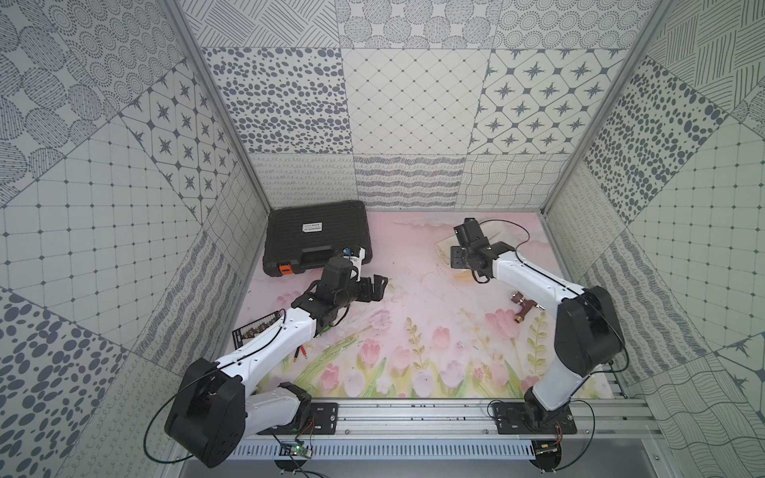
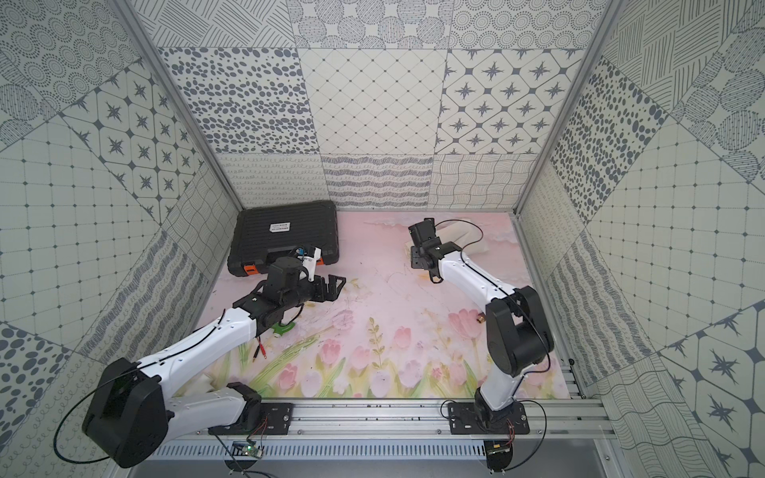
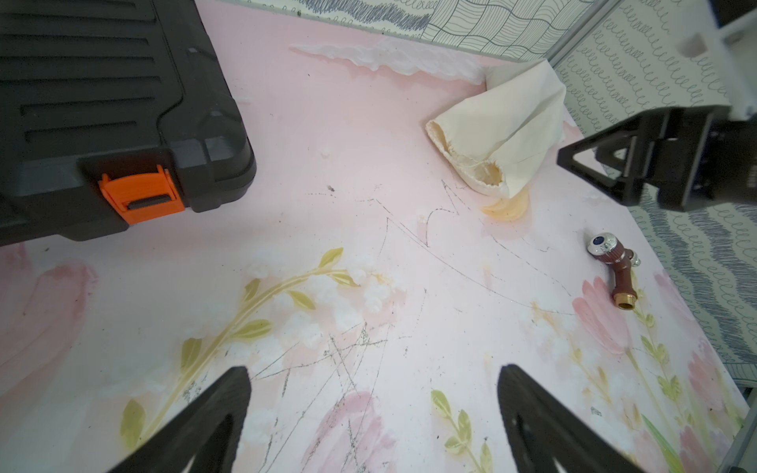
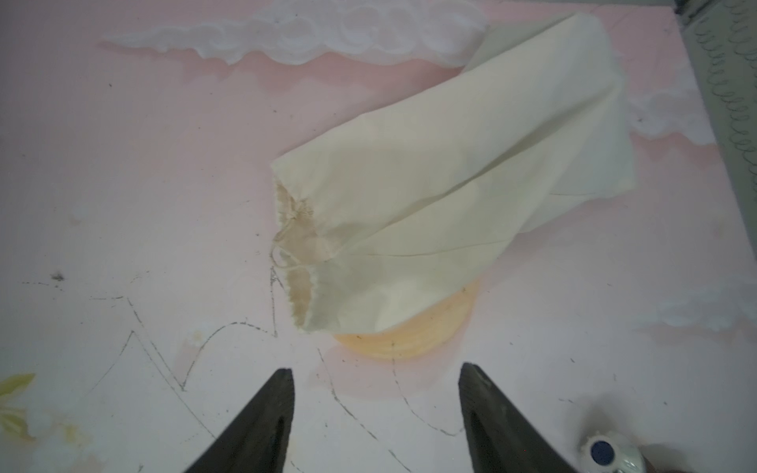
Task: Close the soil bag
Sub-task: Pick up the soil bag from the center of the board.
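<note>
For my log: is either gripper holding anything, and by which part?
Nothing is held: left gripper and right gripper stand open, empty; the soil bag lies free.

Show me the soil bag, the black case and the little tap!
soil bag [image 4: 450, 196]: right wrist view, middle of cloth.
black case [image 1: 331, 231]: a top view, ribbed lid.
little tap [image 3: 617, 270]: left wrist view, brown body.

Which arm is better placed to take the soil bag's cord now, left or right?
Right. The right arm has its jaws open close to the mouth of the soil bag. The left arm, jaws open too, is by the black case, farther away.
</note>
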Controlling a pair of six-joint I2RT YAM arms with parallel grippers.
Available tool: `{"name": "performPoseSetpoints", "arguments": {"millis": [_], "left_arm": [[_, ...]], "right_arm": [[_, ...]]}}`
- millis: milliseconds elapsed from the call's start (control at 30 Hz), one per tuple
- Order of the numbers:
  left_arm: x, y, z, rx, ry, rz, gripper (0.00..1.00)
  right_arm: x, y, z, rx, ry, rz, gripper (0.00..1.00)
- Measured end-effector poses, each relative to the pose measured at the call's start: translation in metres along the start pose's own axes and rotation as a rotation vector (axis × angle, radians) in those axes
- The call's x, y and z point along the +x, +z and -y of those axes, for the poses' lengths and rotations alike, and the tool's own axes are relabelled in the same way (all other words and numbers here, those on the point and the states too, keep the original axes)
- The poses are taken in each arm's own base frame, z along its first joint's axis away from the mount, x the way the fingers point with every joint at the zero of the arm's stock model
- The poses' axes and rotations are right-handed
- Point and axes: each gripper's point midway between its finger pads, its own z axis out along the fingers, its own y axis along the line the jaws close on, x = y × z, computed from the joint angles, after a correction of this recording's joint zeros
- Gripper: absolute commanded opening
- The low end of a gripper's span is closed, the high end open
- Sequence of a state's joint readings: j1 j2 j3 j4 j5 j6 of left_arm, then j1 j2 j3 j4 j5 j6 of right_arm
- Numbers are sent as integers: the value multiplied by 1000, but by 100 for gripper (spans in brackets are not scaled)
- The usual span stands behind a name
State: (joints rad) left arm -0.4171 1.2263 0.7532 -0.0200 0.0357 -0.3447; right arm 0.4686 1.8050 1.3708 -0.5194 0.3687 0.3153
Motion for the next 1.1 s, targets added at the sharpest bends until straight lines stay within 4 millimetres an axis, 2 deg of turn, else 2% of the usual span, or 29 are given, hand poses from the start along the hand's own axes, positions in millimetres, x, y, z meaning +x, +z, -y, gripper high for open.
{"name": "performPoseSetpoints", "arguments": {"millis": [133,300,367,533,600,667,767,1000,1100], "left_arm": [[1,0,-1,-2,-3,-6,99],[5,0,-2,-11,-5,-19,99],[5,0,-3,-14,-5,-21,99],[7,0,-4,-17,-6,-28,99],[8,0,-4,-18,-6,-31,99],[8,-1,-3,-17,-7,-35,99],[7,-2,-1,-3,-6,-34,99],[5,-10,19,68,16,-25,98],[3,-12,32,106,40,-24,96]], "right_arm": [[-1,34,-24,-8,-60,-39,63],[6,69,-30,19,-92,-80,50],[12,79,-27,34,-100,-99,41],[18,88,-16,57,-102,-127,3],[15,85,-16,52,-104,-119,0],[16,72,-18,34,-122,-110,0],[17,38,-25,-17,-152,-79,0],[-12,-85,-36,-237,-170,136,0],[-12,-125,-42,-351,-186,198,0]]}}
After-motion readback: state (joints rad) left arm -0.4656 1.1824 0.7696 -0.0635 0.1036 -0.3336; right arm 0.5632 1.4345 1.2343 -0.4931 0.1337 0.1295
